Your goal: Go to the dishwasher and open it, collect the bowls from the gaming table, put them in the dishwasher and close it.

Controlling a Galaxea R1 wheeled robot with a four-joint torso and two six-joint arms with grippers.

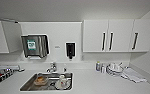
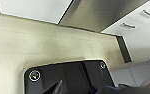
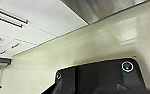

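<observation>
I face a white kitchen counter (image 1: 91,82) with a steel sink (image 1: 28,87) set into it. A grey steel front (image 2: 103,12), by its look the dishwasher, slants past the left wrist view above the pale floor (image 2: 41,47). The same kind of steel surface (image 3: 98,7) appears in the right wrist view beside white cupboard fronts (image 3: 41,22) with bar handles. The robot's dark base stands on the floor in both wrist views. The bowls and the gaming table are out of view.
The sink holds an orange-brown dish (image 1: 41,80) and a white cup (image 1: 62,81) below the tap (image 1: 52,67). A towel dispenser (image 1: 35,46) and a black soap dispenser (image 1: 70,50) hang on the wall. Stacked dishes (image 1: 114,68), small bottles (image 1: 98,66) and a cloth (image 1: 133,75) lie at the right. White upper cupboards (image 1: 119,35) hang above.
</observation>
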